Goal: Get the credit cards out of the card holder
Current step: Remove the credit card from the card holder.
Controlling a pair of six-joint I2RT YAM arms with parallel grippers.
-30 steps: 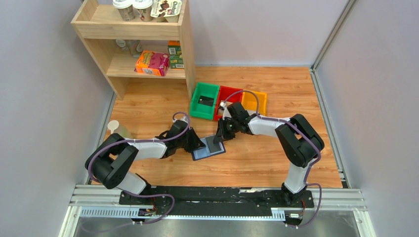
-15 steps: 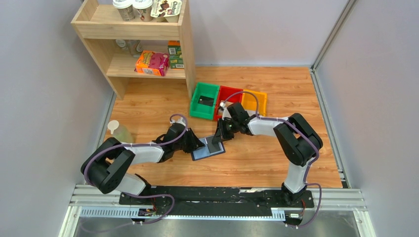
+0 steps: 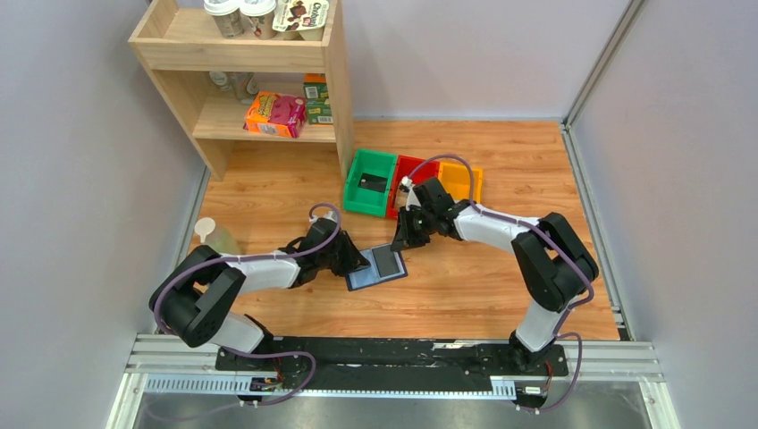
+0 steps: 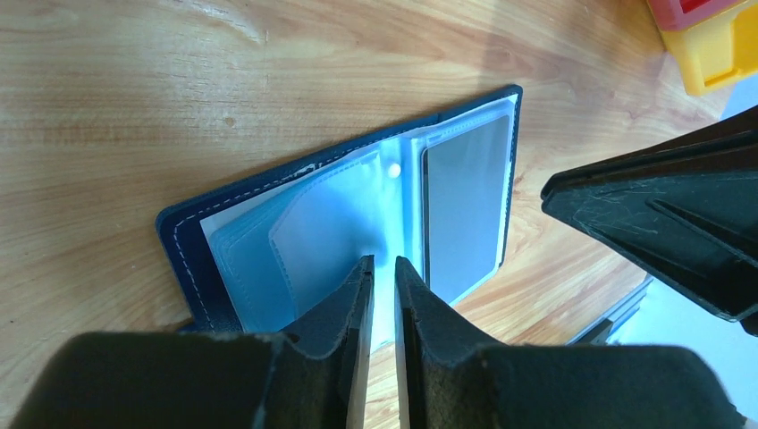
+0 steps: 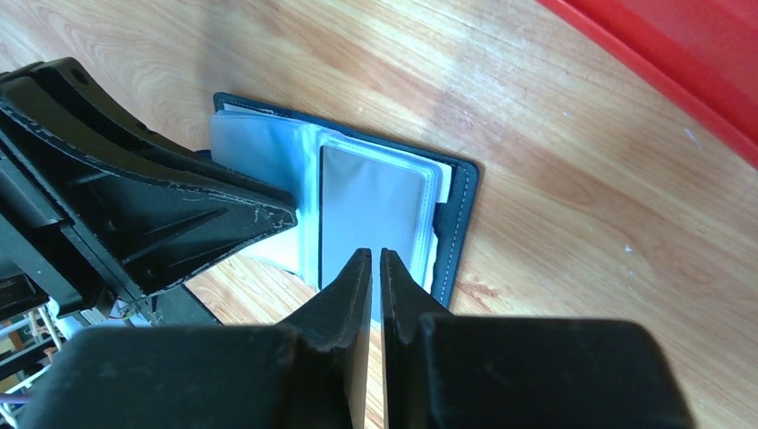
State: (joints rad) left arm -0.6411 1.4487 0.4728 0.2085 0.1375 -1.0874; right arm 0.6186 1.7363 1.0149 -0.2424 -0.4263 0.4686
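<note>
My left gripper [image 4: 383, 261], at the lower centre of its wrist view, has its fingers nearly together over the open card holder [image 4: 183, 241]. I can't tell whether they pinch a sleeve. A grey credit card [image 4: 465, 206] sits in the right-hand pocket. My right gripper [image 5: 375, 253] is pressed together and empty, tips by that card's upper right corner.

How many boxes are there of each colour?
Green bin: 1
Red bin: 1
Yellow bin: 1
Total: 3
</note>
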